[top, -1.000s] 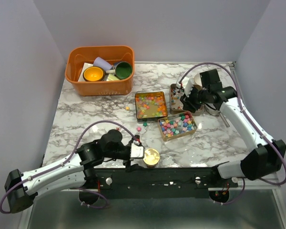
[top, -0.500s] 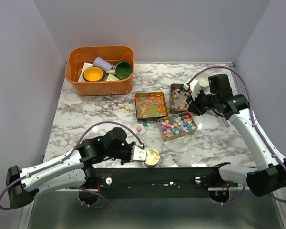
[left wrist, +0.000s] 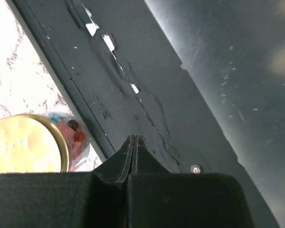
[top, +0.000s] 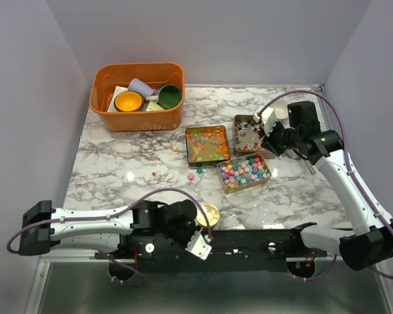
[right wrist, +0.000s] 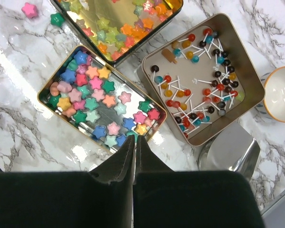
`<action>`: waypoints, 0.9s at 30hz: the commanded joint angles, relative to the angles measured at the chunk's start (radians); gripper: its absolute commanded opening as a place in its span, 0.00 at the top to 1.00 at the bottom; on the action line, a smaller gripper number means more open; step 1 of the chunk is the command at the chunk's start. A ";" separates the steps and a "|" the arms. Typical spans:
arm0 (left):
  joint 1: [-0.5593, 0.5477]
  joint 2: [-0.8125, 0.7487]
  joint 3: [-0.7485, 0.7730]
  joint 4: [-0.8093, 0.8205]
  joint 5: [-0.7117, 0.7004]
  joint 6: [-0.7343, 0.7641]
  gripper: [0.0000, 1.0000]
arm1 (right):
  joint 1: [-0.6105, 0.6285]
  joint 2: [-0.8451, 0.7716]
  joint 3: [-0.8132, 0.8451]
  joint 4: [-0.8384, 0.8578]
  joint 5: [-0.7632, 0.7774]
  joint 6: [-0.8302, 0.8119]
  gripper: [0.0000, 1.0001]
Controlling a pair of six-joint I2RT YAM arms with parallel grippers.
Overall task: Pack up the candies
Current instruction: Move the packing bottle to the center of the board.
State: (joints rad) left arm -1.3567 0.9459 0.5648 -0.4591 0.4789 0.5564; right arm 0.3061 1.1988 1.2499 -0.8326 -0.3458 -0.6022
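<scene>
a: looking at the left arm [top: 98, 222] first, what are its jaws doing?
b: pressed tight together with nothing between them, out over the black rail [left wrist: 190, 95] past the near edge of the table [top: 118, 163]. a jar [left wrist: 76, 138] with a gold lid [left wrist: 23, 151] stands just beside them.
a: and the right jaws?
b: clenched too, tips meeting, nothing visible in them. they hang above the tins.
a: where are the candies [right wrist: 96, 95]?
b: mostly in three open tins mid-table, set close together. bright stars fill the near tin [right wrist: 42, 99], pastel ones lie in the gold tin [top: 187, 145], and tiny lollipops on white sticks sit in the far tin [right wrist: 247, 52]. a few strays [top: 190, 176] lie loose on the marble left of the tins, and some red and blue show through the jar's side.
a: anything else?
b: an orange basket [top: 137, 119] of cups at the far left corner.
</scene>
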 commanded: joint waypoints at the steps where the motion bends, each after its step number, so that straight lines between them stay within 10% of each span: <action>1: -0.058 0.144 0.021 0.071 -0.225 -0.038 1.00 | -0.002 -0.048 0.026 0.041 0.033 0.025 0.89; 12: -0.059 0.329 0.035 0.224 -0.548 -0.056 1.00 | -0.001 -0.113 0.005 0.067 0.045 0.047 0.89; 27: -0.047 0.441 0.021 0.502 -0.599 -0.058 1.00 | -0.010 -0.133 -0.044 0.081 0.056 0.044 0.89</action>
State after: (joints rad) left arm -1.4086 1.3777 0.5816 -0.0494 -0.1017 0.5442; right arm 0.3031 1.0760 1.2232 -0.7704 -0.3046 -0.5716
